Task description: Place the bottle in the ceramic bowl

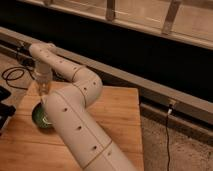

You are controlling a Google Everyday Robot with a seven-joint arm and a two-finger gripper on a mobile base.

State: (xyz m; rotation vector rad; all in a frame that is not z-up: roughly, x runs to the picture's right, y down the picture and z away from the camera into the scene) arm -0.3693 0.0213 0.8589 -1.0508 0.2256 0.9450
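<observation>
My claw [43, 96] hangs directly over the ceramic bowl [40, 116] at the table's [115, 115] left edge. Grip state: cannot tell. Bottle not visible; cannot tell whether it's in the claw.

Pincer [43, 96] blurred above ceramic bowl [40, 117] (arm half-covering it)

The white arm [75, 120] is bent back at its elbow [85, 85], and the gripper [43, 90] is pointed down, directly above the bowl [39, 116].
</observation>
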